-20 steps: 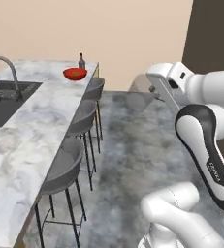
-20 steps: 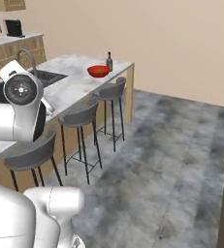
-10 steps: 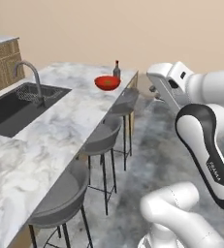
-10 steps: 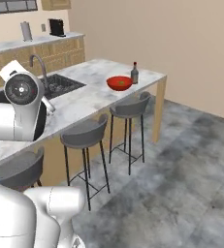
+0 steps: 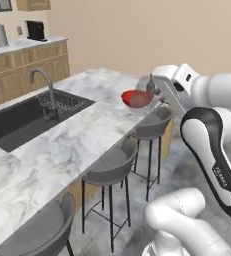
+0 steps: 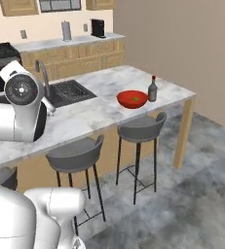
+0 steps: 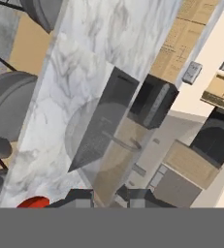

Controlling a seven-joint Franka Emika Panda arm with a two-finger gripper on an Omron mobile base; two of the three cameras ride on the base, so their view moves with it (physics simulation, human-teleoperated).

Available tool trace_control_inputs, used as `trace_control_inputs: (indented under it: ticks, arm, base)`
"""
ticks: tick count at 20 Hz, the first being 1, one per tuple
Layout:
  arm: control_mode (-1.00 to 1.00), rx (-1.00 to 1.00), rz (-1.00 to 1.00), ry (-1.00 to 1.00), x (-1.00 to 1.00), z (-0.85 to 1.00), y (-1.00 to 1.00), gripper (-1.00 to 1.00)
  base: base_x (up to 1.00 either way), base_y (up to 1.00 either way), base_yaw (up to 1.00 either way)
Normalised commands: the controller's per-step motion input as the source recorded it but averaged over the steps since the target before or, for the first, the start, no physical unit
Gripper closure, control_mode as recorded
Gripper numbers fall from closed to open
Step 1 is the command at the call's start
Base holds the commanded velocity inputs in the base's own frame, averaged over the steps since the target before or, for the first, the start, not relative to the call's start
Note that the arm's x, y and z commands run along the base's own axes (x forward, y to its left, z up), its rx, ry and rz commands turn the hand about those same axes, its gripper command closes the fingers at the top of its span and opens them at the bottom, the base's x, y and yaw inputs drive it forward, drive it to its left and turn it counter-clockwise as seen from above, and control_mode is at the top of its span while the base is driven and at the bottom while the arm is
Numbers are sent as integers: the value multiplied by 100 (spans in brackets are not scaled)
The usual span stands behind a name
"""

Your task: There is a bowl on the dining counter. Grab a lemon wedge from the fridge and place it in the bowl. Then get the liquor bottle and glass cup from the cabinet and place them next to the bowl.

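The glass cup (image 7: 101, 145), a translucent grey tumbler, fills the middle of the hand view, and my gripper (image 7: 111, 197) is shut on it. Through the glass I see the dining counter (image 7: 84, 58) and its black sink. The red bowl (image 5: 137, 98) (image 6: 132, 98) sits near the far end of the dining counter (image 6: 99, 114), and a sliver of it shows as the bowl (image 7: 33, 202) beside my fingers. The liquor bottle (image 6: 152, 89) stands upright just right of the bowl; in the left base view my hand partly hides the bottle (image 5: 150, 85). A small yellow-green bit lies in the bowl.
A black sink (image 5: 27, 117) with a grey tap (image 5: 42, 82) is set into the counter. Grey stools (image 6: 138, 127) (image 6: 77, 153) line its near side. A wooden back counter (image 6: 75, 56) carries a paper towel roll and a coffee maker.
The whole picture has shifted: the base has moved, so the counter, bowl and bottle now look nearer and more to the right. The gripper keeps its hold on the glass cup.
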Motion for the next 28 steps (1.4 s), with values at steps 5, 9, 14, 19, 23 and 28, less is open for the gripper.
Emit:
trace_control_inputs:
  ticks: [5, 9, 14, 19, 23, 28]
  arm:
    - [100, 0, 0, 0, 0, 0, 0, 100]
    - [100, 0, 0, 0, 0, 0, 0, 100]
    - [100, 0, 0, 0, 0, 0, 0, 100]
    - [100, 0, 0, 0, 0, 0, 0, 100]
    - [100, 0, 0, 0, 0, 0, 0, 100]
    - [100, 0, 0, 0, 0, 0, 0, 100]
  base:
    - [87, -52, 48]
    - [85, -48, 50]
    - [86, -46, 50]
    - [86, -45, 51]
    - [89, -40, 48]
    - [83, -46, 38]
